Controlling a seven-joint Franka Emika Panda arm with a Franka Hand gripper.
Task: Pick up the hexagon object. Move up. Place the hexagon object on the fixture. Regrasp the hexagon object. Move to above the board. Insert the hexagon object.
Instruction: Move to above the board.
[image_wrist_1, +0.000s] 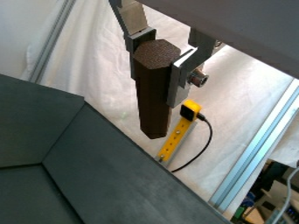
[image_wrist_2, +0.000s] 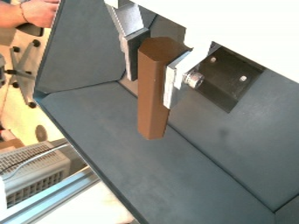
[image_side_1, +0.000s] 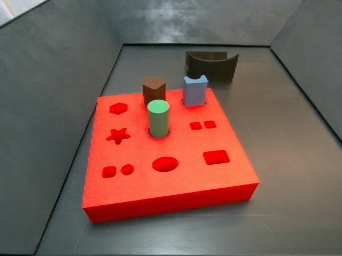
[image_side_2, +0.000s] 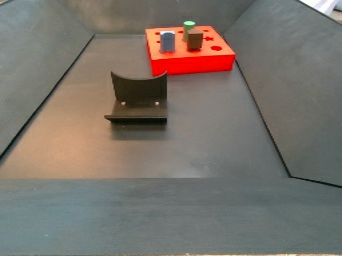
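One peg: hexagon object (image_wrist_1: 152, 87) clamped tilted in claw (image_wrist_1: 158, 54), high over bench; unseen in side views
Fixture (image_side_2: 136, 98): vacant; awaiting regrasp
Board (image_side_1: 167, 150): hexagon hole unfilled

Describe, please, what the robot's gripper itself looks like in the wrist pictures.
In both wrist views the gripper has two flat silver metal fingers with dark pads on their inner faces. One finger carries a small round silver knob on its outer side. No cables or printed markings show on it, and the arm itself is out of frame.
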